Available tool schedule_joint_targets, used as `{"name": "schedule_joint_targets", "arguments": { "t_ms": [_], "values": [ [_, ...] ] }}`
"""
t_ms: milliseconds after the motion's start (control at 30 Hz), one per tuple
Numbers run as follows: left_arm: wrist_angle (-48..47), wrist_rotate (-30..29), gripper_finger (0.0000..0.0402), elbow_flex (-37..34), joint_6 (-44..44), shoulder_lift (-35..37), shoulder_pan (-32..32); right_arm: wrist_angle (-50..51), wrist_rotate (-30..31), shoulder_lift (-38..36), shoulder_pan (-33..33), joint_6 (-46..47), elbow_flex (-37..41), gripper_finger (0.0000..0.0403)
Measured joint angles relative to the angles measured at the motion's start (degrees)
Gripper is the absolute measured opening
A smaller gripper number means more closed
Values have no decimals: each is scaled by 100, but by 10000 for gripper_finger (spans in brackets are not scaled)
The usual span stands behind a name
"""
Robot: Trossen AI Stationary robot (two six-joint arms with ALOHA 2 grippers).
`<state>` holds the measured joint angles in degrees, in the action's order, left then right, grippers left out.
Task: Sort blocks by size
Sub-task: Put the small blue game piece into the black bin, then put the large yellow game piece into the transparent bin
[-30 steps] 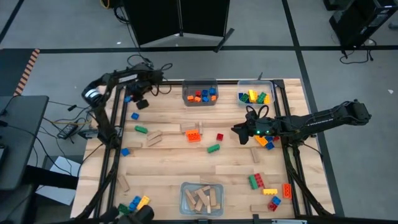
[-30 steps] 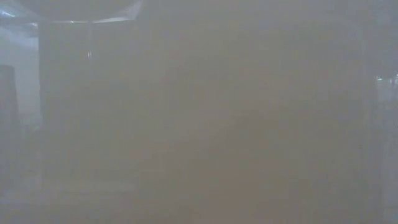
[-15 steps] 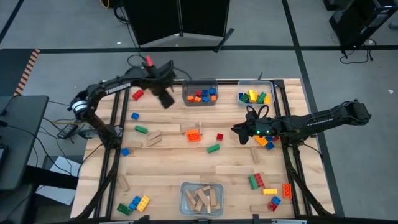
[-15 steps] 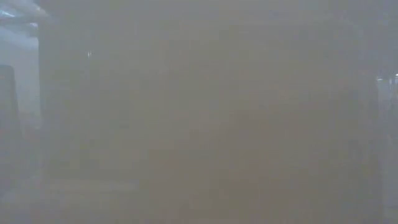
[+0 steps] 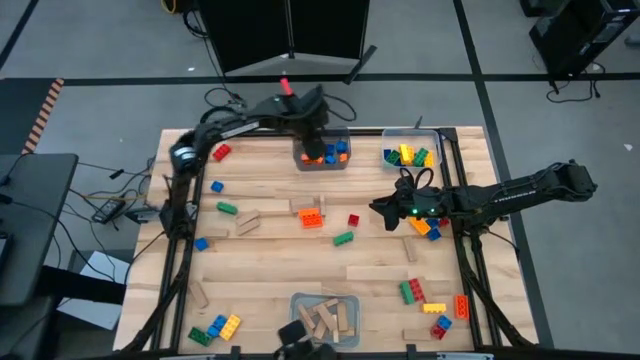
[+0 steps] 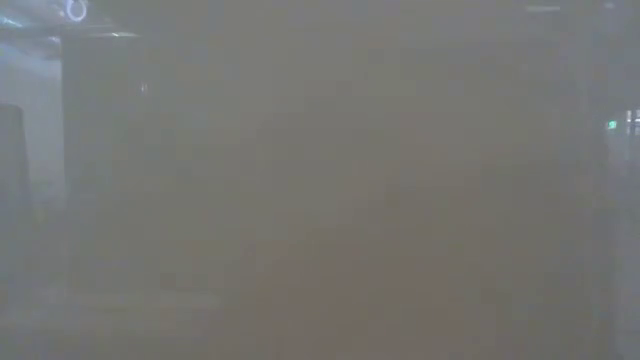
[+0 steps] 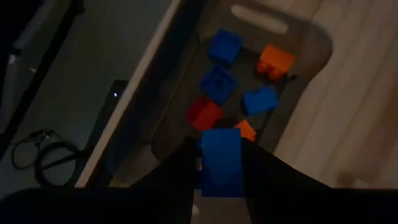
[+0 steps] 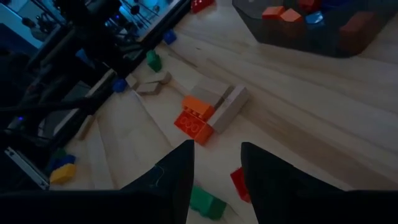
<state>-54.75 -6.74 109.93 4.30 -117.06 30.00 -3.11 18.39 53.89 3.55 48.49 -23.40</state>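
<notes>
My left gripper [image 5: 316, 138] hangs over the far-middle clear bin [image 5: 321, 163], shut on a blue brick [image 7: 221, 163]. In the left wrist view the bin [image 7: 311, 43] below it holds small blue, red and orange bricks [image 7: 217, 82]. My right gripper [image 5: 385, 210] stands open over the table's right middle, nothing between its fingers [image 8: 177, 177]. Loose blocks lie flat on the table: an orange brick [image 5: 312, 217], a red one [image 5: 353, 220], a green one [image 5: 343, 238] and tan wooden blocks [image 5: 248, 220]. The low view shows only haze. My left gripper pinches the blue brick by two opposite sides [image 7: 208, 169] between its two fingers [image 7: 181, 171]. The fingers slant down from above. The brick is lifted clear and hangs over the far-middle bin's inside.
A second clear bin [image 5: 411, 140] with yellow and green bricks stands at the far right. A third [image 5: 323, 300] with wooden blocks stands at the near edge. More bricks lie near the right edge [image 5: 411, 291] and at the near left corner [image 5: 217, 328].
My left gripper has swung from the table's far left corner toward the right along the far edge, rising and tipping downward, and now hangs over the far-middle bin with the blue brick between its fingers.
</notes>
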Motion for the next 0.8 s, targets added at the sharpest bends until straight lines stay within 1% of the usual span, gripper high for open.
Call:
{"name": "schedule_joint_targets", "arguments": {
  "t_ms": [100,233,300,400,467,667,800],
  "values": [
    [-169,-2,116,266,173,-432,0,-50,0,0,0,96,0,147],
    [-286,-68,120,306,375,-698,2,-50,0,0,0,296,0,147],
    [-279,-196,123,306,408,-729,4,-51,0,0,0,299,0,147],
    [-169,-621,130,312,414,-719,3,-72,53,0,0,299,0,147],
    [-211,-782,138,315,480,-692,25,-72,141,0,0,300,0,147],
    [-359,-828,168,315,804,-668,85,-70,177,0,-71,301,0,147],
    [-337,-828,181,315,987,-668,62,-72,323,0,-126,301,0,147]
  ]
}}
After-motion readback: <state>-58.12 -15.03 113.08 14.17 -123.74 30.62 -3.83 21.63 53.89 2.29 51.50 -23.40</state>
